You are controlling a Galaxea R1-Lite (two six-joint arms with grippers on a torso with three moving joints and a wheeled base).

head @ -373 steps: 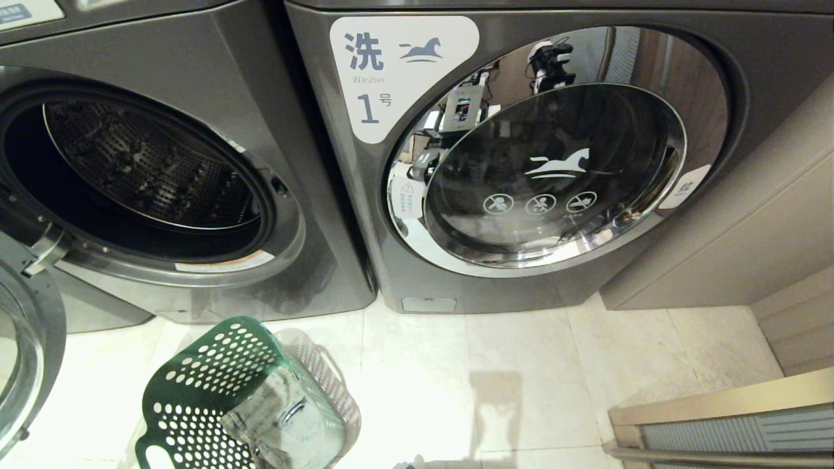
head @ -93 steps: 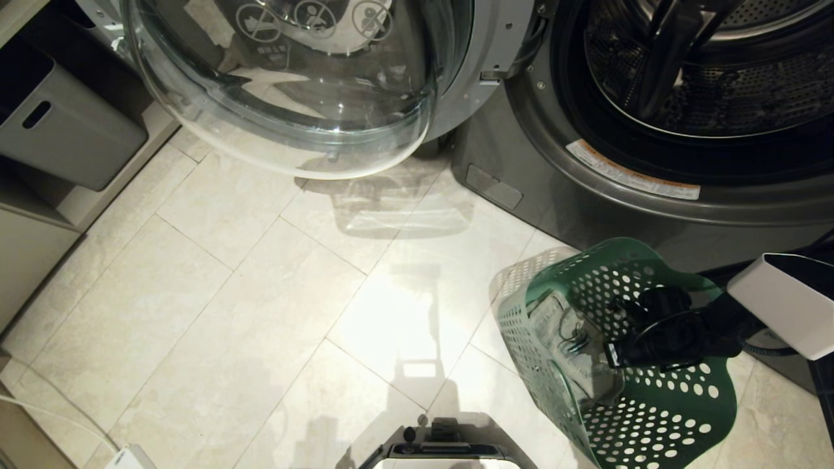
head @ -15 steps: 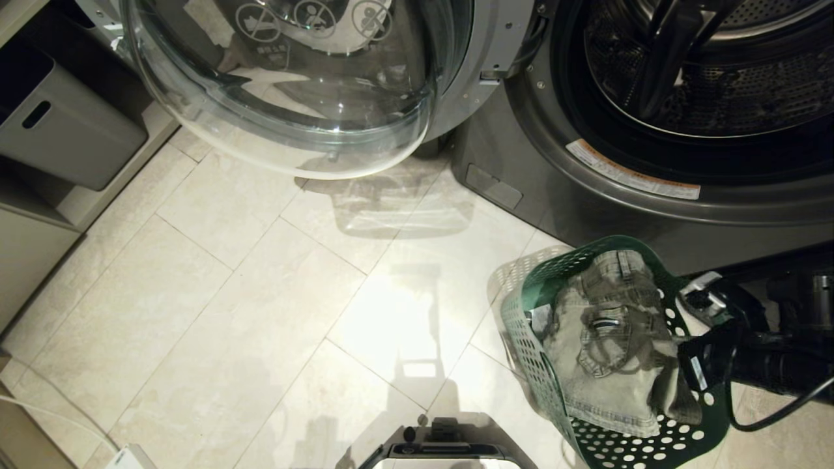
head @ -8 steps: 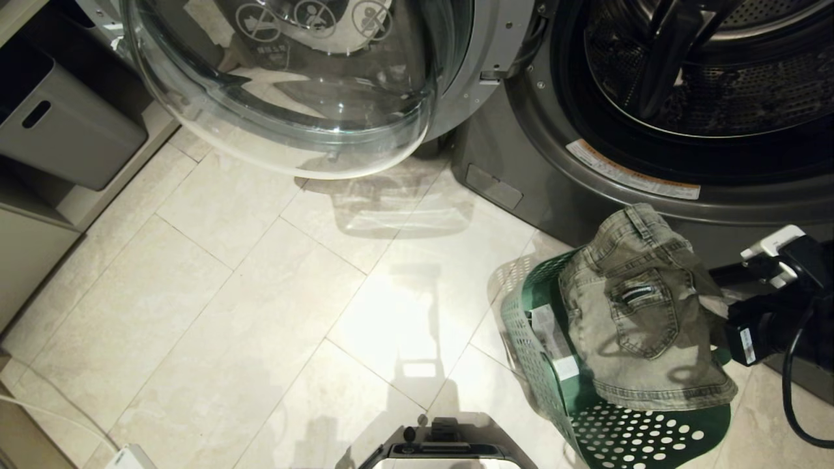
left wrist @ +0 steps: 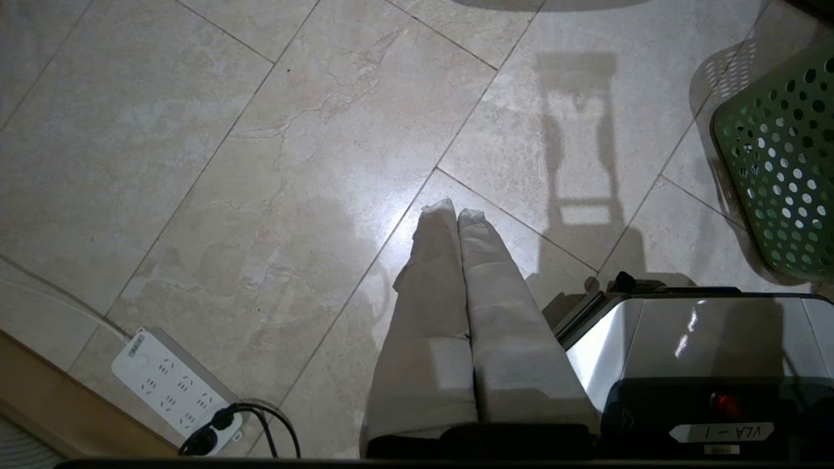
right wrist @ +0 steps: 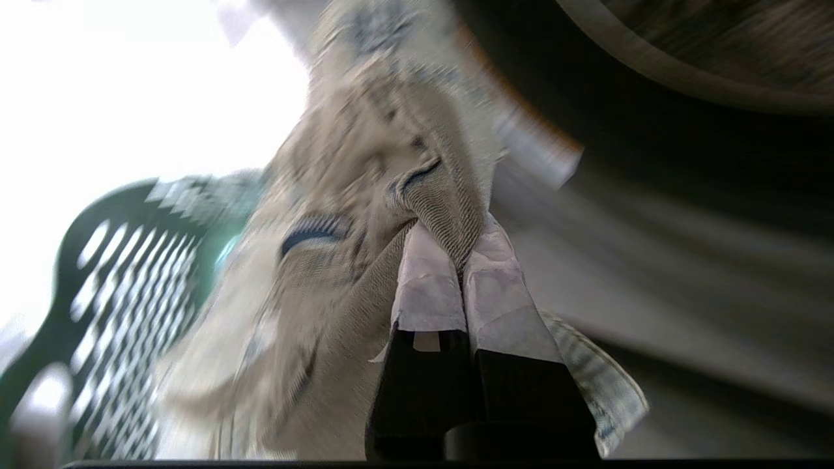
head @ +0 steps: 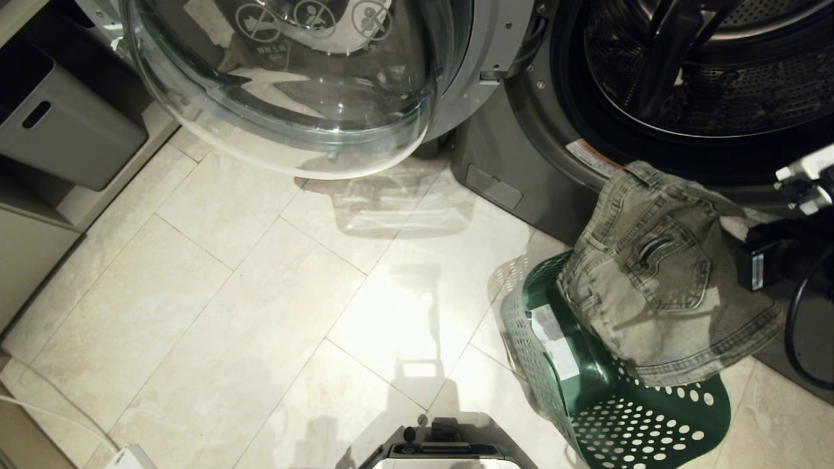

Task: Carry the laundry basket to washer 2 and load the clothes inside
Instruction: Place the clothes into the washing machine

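The washer (head: 651, 98) fills the far right of the head view, its drum mouth standing open and its glass door (head: 287, 91) swung out to the far left over the pale tiled floor (head: 228, 293). No "2" label shows from here, so which machine it is cannot be read off the front. On the floor just near the washer's front sits the laundry basket (head: 625, 423), dark green and perforated, standing upright with its white sticker on the left side. The clothes (head: 658, 280), a washed denim garment with a back pocket showing, hang above the basket's far end, clear of its floor and level with the lower lip of the drum opening. The right gripper (right wrist: 456, 260) comes in from the right edge, its fingers (right wrist: 427, 286) pinched tight on a fold of the denim. The left gripper (left wrist: 456, 215) hangs parked over bare floor beside the robot's base, fingers pressed together on nothing. The step in hand looks like the lift into the drum, and doing it well likely means raising the garment until its trailing hem clears both the basket rim and the door seal, carrying it well past the lip, and letting go only deep inside so nothing drapes back out.
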